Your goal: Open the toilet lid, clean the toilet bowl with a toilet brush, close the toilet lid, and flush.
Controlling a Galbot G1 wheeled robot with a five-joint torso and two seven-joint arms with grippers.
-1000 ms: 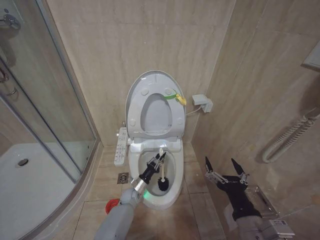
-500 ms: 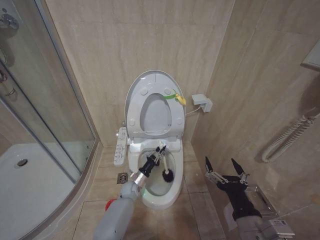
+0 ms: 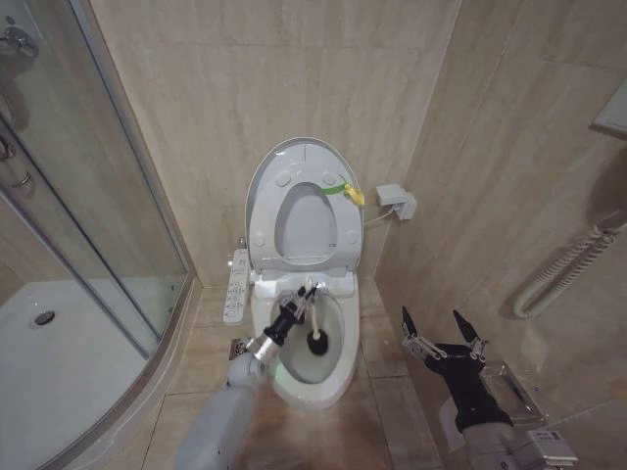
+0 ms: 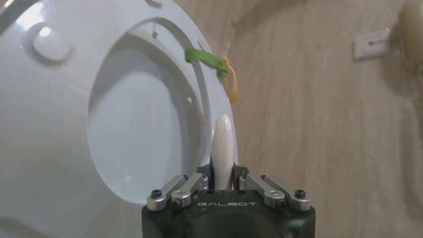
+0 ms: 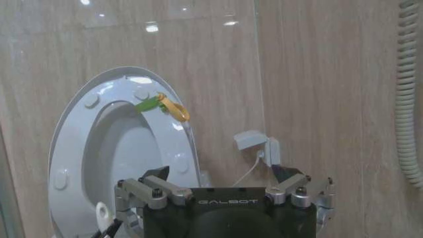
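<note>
— Beige marble-look tiles lined the walls and floor; a glass shower enclosure (image 3: 88, 245) stood off the left arm's outer side. What writing could be read?

— "GALBOT", in pale letters on the black body of each gripper, in both wrist views. Nothing else was legible.

— How did the toilet lid appear?

— The toilet lid (image 3: 304, 162) was a glossy white oval, raised upright against the back wall above and behind the left gripper, with the ring-shaped seat (image 3: 338, 235) lifted against it. A green-and-yellow loop tag (image 3: 345, 190) hung at its edge, also seen in the left wrist view (image 4: 215, 62) and the right wrist view (image 5: 162, 105).

— And the left gripper?

— The left gripper (image 3: 294, 308) hung over the toilet bowl (image 3: 338, 377), its fingers clamped on the thin white handle of the toilet brush (image 3: 314, 318). The handle's rounded tip rose just beyond the fingers in the left wrist view (image 4: 223, 144). The dark brush head lay below the gripper, inside the bowl.

— What else sat nearby?

— A slim white button panel (image 3: 236, 286) lay beside the bowl, on the gripper's outer side.

— The right gripper?

— The right gripper (image 3: 441, 328) waited well apart from the bowl, near the side wall, fingers spread wide and empty.
</note>
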